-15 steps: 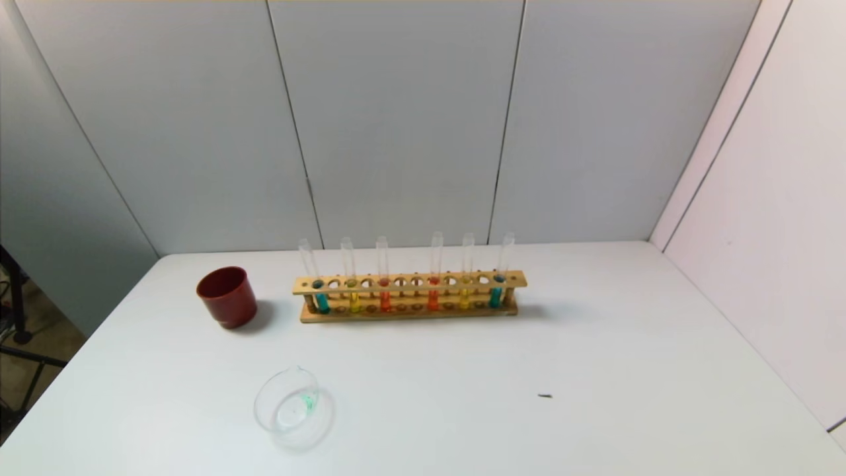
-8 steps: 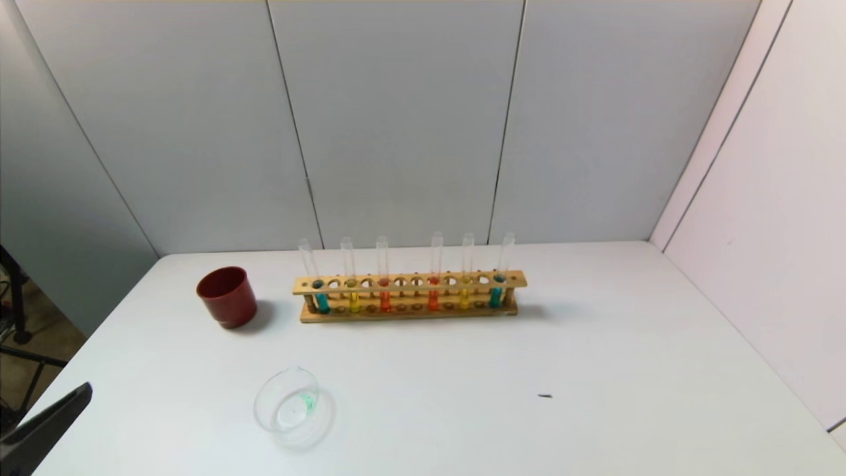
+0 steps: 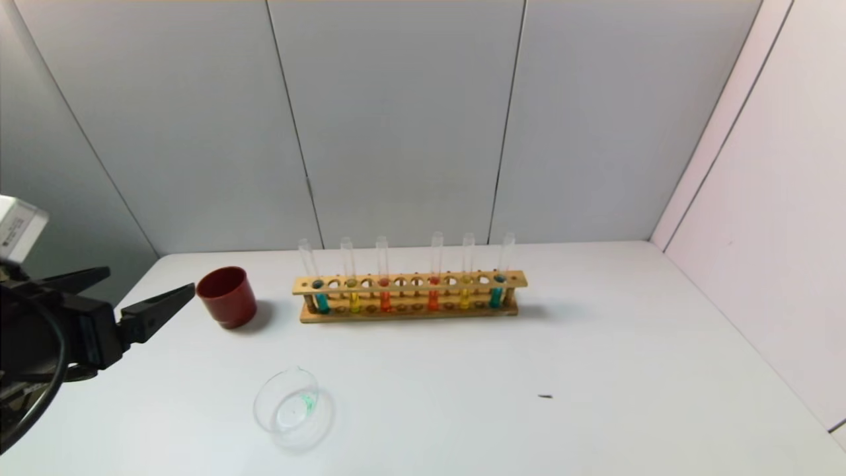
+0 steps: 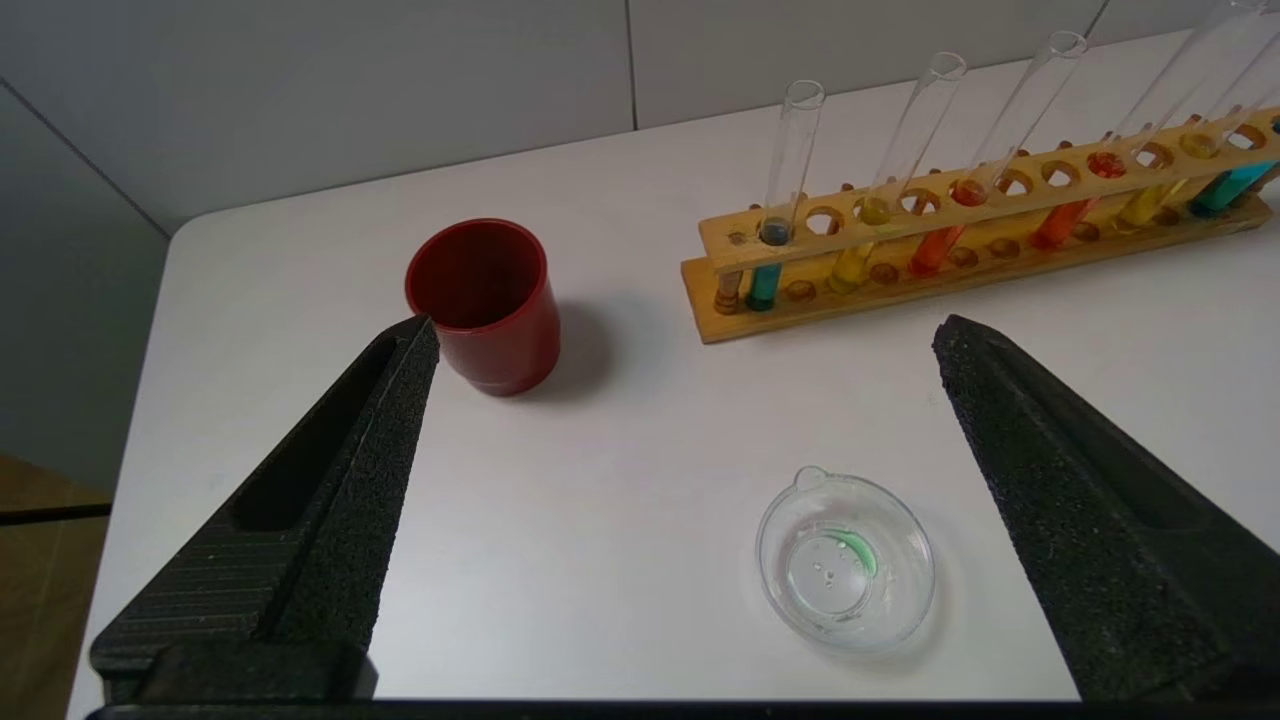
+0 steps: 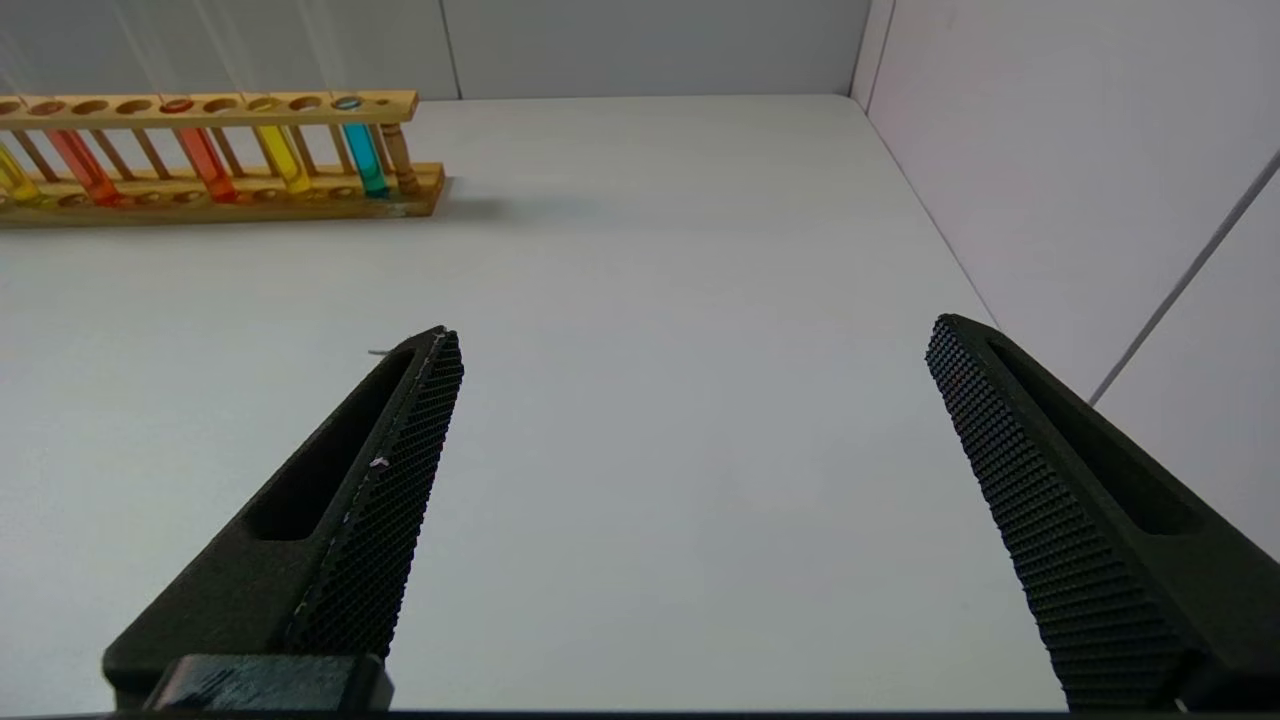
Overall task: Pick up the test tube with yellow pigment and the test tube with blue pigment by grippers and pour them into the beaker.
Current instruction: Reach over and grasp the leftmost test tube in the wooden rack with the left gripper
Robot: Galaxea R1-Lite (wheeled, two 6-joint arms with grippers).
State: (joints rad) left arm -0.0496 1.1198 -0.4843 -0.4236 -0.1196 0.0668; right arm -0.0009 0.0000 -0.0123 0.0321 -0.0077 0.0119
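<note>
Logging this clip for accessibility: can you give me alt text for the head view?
The open left gripper hovers at the table's left edge beside a red cup. A wooden rack behind holds six tubes: blue, yellow, orange, orange, yellow, blue. A glass beaker with a trace of green in it sits nearer.

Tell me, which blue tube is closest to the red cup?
The slim glass tube with teal-blue liquid at the rack's left end, nearest the red cup; the other stands far right.

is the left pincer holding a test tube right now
No, the left pincer is open and empty above the table, while all six tubes stand in the wooden rack.
</note>
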